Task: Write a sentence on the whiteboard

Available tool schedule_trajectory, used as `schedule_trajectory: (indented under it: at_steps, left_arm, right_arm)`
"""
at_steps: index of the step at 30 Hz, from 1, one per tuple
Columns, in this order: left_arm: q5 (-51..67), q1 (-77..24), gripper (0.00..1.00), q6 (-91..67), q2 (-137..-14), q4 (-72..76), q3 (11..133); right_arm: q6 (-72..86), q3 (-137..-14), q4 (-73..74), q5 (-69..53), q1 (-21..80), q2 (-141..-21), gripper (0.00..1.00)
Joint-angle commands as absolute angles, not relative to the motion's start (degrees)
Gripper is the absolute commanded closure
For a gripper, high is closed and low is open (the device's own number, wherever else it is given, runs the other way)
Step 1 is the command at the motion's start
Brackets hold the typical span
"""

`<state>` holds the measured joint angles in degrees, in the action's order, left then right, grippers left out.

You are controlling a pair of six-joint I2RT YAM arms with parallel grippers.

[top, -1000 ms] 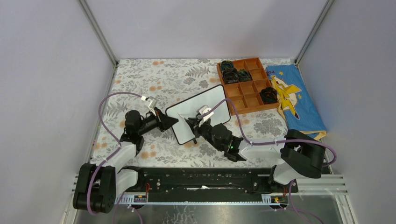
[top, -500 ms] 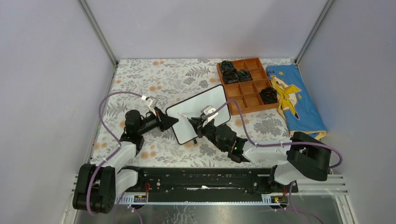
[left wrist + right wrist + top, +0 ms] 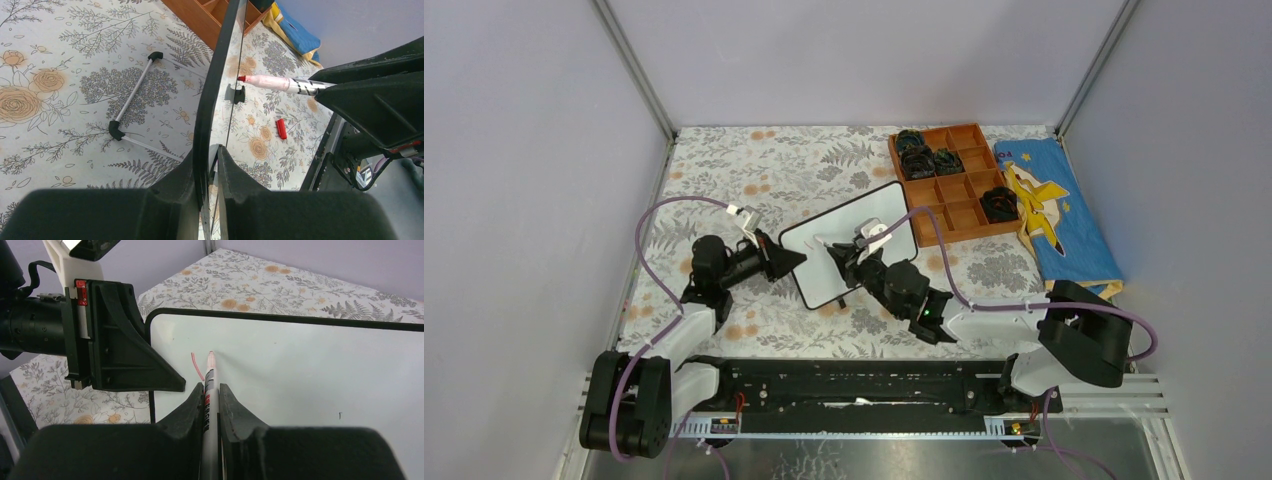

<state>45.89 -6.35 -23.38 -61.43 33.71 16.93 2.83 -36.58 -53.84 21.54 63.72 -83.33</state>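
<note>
The whiteboard (image 3: 849, 245) sits mid-surface, left of the brown tray (image 3: 944, 180), propped at a slant with its white face turned toward the right arm. The left arm reaches forward low over the floral surface (image 3: 754, 170) with its forearm angled to the right. Its left end effector (image 3: 802, 258) is closed on the black frame at the board's left edge, and the left wrist view shows one finger on each side of that frame (image 3: 206, 165).

The right arm stretches left across the near side, elbow low, with its wrist pointed at the board's face. The right end effector (image 3: 834, 258) is clamped around a marker (image 3: 209, 390), whose barrel runs out between the two fingers. Its red tip is held just off the board at the upper left part of the white face. The sentence (image 3: 196, 365) amounts to one short curved red stroke just left of the tip; the rest of the face is blank apart from a tiny dark speck.

From the left wrist the marker (image 3: 275, 83) shows side on, pointing at the board. A small red cap (image 3: 282, 128) lies on the surface below it, and a thin pale rod with black ends (image 3: 132, 95) lies behind the board. A blue cloth (image 3: 1064, 220) lies to the right of the tray
</note>
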Motion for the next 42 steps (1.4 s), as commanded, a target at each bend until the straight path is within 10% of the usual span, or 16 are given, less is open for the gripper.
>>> schedule_trajectory:
  at_steps: [1, 42]
  left_arm:
    - [41.7, -6.4, 0.87, -18.9, -62.0, 31.1, 17.6]
    - [41.2, -6.9, 0.87, -18.4, -61.3, 30.0, 17.8]
  right_arm:
    - [3.6, -39.7, -55.9, 22.4, 62.9, -84.2, 1.00]
    - [10.2, -30.5, -53.6, 18.6, 62.7, -81.5, 1.00]
